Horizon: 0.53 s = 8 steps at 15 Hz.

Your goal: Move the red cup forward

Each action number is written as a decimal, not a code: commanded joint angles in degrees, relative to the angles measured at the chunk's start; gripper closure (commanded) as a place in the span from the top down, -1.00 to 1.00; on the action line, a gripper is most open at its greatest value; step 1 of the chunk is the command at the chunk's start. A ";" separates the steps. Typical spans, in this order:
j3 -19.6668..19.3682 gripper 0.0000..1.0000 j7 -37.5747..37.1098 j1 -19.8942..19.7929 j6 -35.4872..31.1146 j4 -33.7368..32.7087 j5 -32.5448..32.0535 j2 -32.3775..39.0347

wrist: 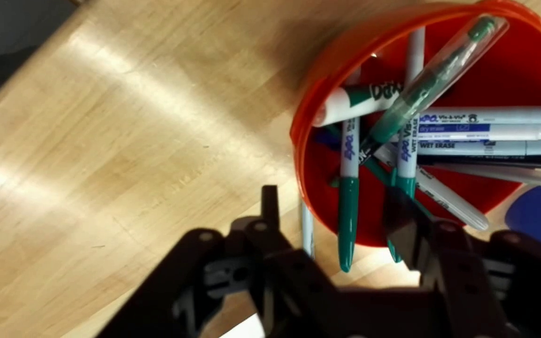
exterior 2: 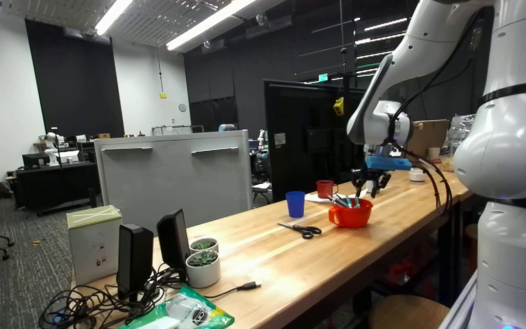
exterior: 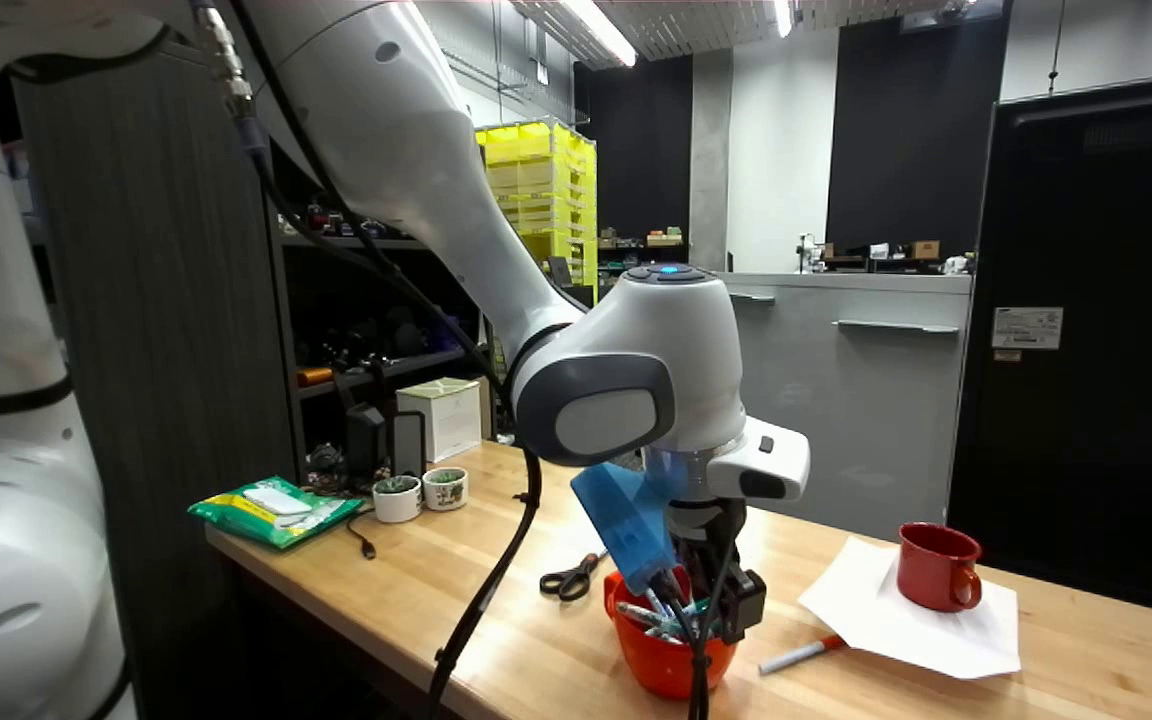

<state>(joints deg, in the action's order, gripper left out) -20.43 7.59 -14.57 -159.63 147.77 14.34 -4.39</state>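
The red cup is a wide, squat orange-red container (exterior: 658, 668) with several markers in it. It stands upright on the table in both exterior views (exterior 2: 353, 217). A loop handle shows on its side in an exterior view. In the wrist view the cup (wrist: 491, 87) fills the upper right, markers leaning over its rim. My gripper (wrist: 336, 204) is open and empty, pointing down just above the cup's near rim. In the wrist view its left finger is outside the rim and its right finger overlaps the cup. In an exterior view the gripper (exterior 2: 366, 189) is above the markers.
A darker red mug (exterior: 931, 572) stands on white paper (exterior: 866, 590). A marker (exterior: 801, 655) lies beside the cup. A blue tumbler (exterior 2: 295, 204) and black scissors (exterior 2: 306, 230) are near it. Potted plants (exterior 2: 202, 272), speakers (exterior 2: 135, 260) and a green bag (exterior: 271, 510) are farther along.
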 commanded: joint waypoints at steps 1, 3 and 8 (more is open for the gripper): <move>-0.03 0.79 1.34 0.22 0.06 1.38 0.59 -2.42; 0.09 0.98 1.24 0.25 0.98 1.42 -0.09 -3.15; -0.32 1.00 2.81 0.99 6.97 -1.34 2.14 -3.15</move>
<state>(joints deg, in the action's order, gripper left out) -20.34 8.48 -14.07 -157.15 147.46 14.41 -5.77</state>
